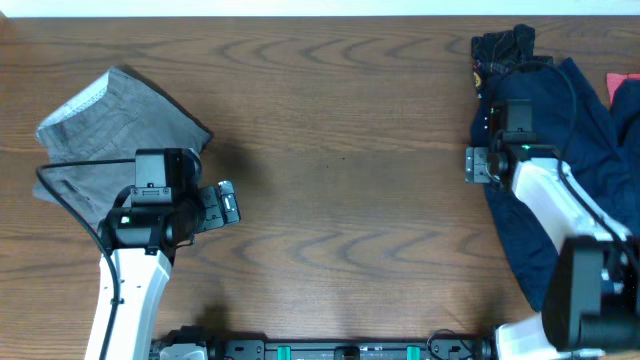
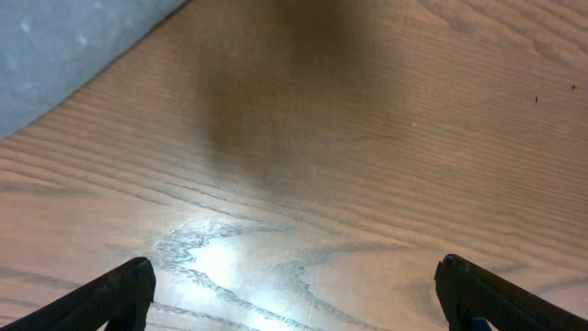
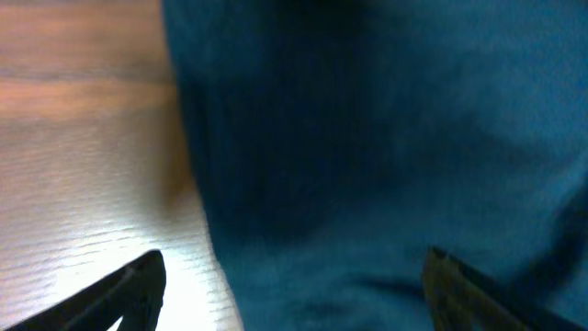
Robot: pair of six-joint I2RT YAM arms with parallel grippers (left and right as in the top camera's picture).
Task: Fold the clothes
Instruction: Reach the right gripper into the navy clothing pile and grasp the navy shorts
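Folded grey-olive shorts [image 1: 110, 125] with a pale waistband lining lie at the table's left; a corner shows in the left wrist view [image 2: 64, 46]. My left gripper [image 2: 294, 285] is open and empty over bare wood just right of them. Dark navy blue shorts [image 1: 570, 170] lie crumpled at the right edge and fill the right wrist view [image 3: 386, 156]. My right gripper [image 3: 294, 280] is open, low over their left edge, one finger above wood and one above fabric. It holds nothing.
A darker black garment [image 1: 505, 50] lies bunched at the back right, and a red item [image 1: 622, 88] shows at the right edge. The wooden table [image 1: 340, 180] stretches between the two piles. The arm bases stand along the front edge.
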